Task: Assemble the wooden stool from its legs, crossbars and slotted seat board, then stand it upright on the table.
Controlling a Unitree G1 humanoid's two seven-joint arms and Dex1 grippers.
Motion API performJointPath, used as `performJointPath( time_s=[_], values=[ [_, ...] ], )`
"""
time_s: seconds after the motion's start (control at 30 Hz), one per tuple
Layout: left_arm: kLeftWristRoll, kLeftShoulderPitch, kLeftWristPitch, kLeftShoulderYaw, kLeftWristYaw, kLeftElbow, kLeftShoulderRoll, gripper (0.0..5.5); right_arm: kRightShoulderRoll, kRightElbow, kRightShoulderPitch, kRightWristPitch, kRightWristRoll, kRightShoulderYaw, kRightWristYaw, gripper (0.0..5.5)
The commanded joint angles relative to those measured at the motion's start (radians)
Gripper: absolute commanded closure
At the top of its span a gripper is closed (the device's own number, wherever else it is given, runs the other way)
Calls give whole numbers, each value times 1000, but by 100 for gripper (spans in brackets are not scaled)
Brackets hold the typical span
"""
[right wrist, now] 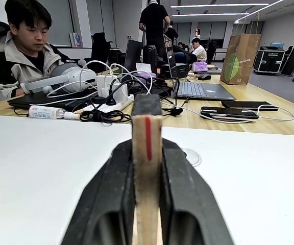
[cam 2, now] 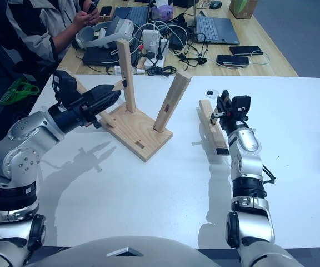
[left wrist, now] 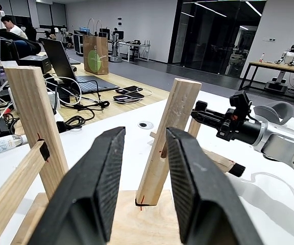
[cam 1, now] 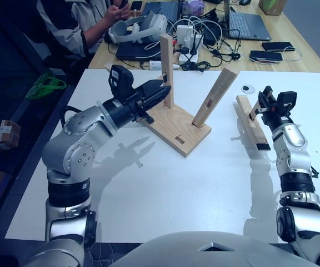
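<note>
The slotted seat board (cam 1: pixel 178 132) lies flat on the white table, with three legs standing in it. The middle leg (cam 1: pixel 166 67) is upright and the right leg (cam 1: pixel 215 97) leans. A crossbar (left wrist: pixel 14 190) meets the middle leg low down. My left gripper (cam 1: pixel 163 89) hovers open beside the middle leg, above the board, and its fingers (left wrist: pixel 98 184) frame the leaning leg. My right gripper (cam 1: pixel 261 103) is shut on a short wooden piece (right wrist: pixel 147 153) with a red line on it. A long wooden bar (cam 1: pixel 254 130) with a dark end is joined to it, above the table.
A small round disc (cam 1: pixel 248 88) sits on the table behind the bar. The wooden desk (cam 1: pixel 293 61) beyond the far edge holds laptops, a headset, phones and cables, and a person sits there. The bare white tabletop (cam 1: pixel 193 194) stretches in front of the board.
</note>
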Motion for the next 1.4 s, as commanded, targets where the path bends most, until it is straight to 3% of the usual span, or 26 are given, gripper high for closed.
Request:
performJointPath(
  time_s=[0.03, 0.23, 0.3, 0.5, 0.9, 1.0, 1.1, 1.27, 1.4],
  values=[
    [13, -4, -13, -5, 5, 6, -7, 407, -13, -45, -50, 25, 26, -25, 5, 510],
    [24, -41, -40, -11, 8, 41, -23, 407, -35, -98, -199, 120, 139, -84, 32, 510],
    [29, -55, -49, -19, 2, 51, -26, 407, -36, -124, -226, 146, 163, -92, 32, 452],
    [23, -142, -64, -26, -26, 109, -38, 407, -68, -201, -330, 259, 239, -112, 52, 452],
    [26, -130, -63, -25, -7, 100, -65, 407, -78, -125, -61, 216, 73, -18, 91, 452],
    [25, -119, -61, -25, 2, 89, -70, 407, -64, -206, -36, 235, 100, -20, 106, 452],
    [26, -111, -64, -25, 12, 85, -82, 407, -87, -308, 20, 215, 42, 54, 150, 452],
    [24, -113, -66, -25, 18, 86, -91, 407, -99, -341, 53, 159, -48, 134, 176, 519],
    [27, -117, -68, -29, 17, 90, -96, 407, -84, -279, 32, 88, -148, 198, 147, 526]
  ],
)
